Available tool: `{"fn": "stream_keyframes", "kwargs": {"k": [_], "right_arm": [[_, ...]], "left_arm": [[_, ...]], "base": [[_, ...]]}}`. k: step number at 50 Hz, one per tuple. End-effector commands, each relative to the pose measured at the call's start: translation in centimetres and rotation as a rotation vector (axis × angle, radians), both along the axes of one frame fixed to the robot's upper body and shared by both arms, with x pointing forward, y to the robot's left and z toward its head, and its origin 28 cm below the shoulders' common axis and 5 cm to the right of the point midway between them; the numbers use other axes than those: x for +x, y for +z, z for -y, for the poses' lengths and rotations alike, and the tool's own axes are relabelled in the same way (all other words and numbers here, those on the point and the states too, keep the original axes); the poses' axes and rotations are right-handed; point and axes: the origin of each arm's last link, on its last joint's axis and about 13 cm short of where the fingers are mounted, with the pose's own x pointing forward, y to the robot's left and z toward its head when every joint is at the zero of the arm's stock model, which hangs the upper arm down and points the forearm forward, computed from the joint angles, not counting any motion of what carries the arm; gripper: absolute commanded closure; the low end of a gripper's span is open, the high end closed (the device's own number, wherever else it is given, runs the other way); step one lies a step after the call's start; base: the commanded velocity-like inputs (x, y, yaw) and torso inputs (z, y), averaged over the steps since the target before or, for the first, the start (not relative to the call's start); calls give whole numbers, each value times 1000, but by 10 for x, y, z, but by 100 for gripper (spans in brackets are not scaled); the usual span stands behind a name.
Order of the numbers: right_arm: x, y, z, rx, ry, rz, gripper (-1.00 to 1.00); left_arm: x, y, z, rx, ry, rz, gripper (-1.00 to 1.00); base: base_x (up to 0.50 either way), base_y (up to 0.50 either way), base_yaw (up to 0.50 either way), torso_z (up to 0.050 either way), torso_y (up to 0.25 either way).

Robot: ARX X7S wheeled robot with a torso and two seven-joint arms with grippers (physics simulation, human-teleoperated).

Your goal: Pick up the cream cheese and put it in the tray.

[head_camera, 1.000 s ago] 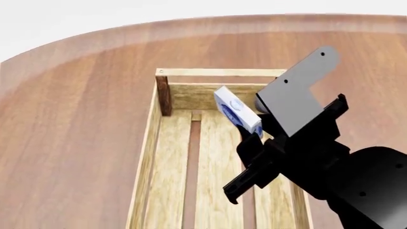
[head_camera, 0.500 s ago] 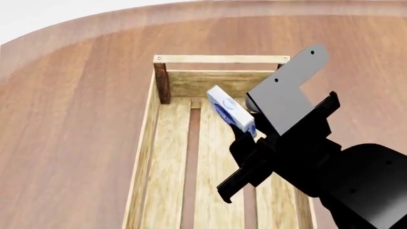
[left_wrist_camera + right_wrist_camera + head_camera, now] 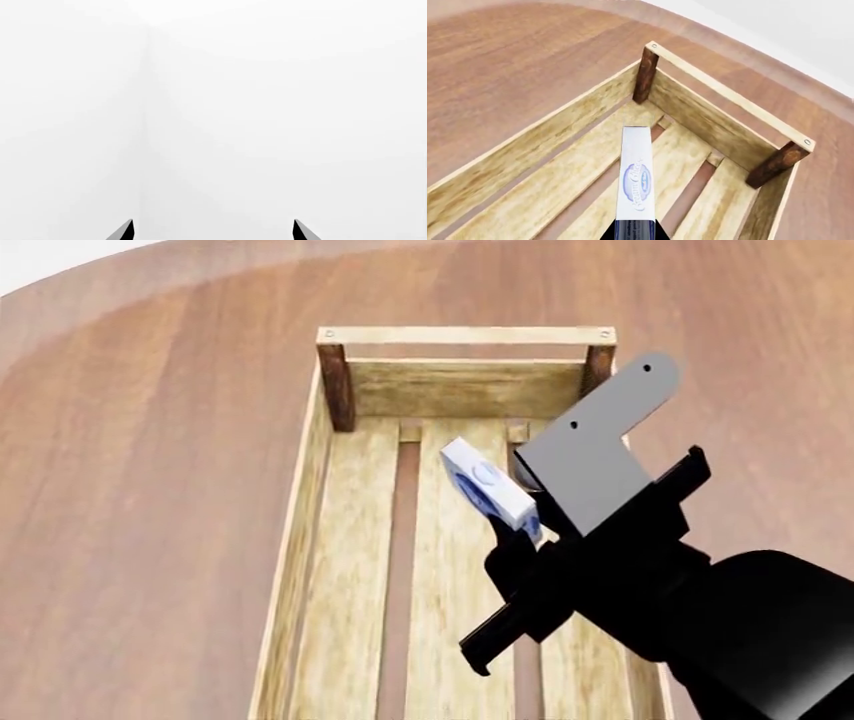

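Two dark tips of the left tool (image 3: 212, 231), blank white background

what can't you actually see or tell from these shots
- Right pincer: only its tips show in the right wrist view, cut by the edge; more of it shows in the head view.
- Near end of the light-wood slatted tray: cut off in the head view.
- Left pincer: the left wrist view shows only its tips against blank white.

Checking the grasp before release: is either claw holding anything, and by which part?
The right claw holds the cream cheese by one end, its other end sticking out over the tray. The left claw holds nothing.
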Motion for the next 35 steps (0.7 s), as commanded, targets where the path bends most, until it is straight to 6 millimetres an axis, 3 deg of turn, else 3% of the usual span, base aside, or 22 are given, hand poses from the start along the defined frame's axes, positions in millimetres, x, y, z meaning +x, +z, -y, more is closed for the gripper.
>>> {"fn": "stream_keyframes", "kwargs": {"k": [1, 35], "right_arm": [[2, -2, 1, -12, -5, 6, 100], [7, -15, -5, -35, 30, -33, 100]], "left_arm": [[0, 0, 0, 0, 0, 1, -100], [0, 0, -1, 2, 2, 2, -100]], "base": [[0, 0, 0, 0, -61], [0, 0, 0, 0, -61]]}}
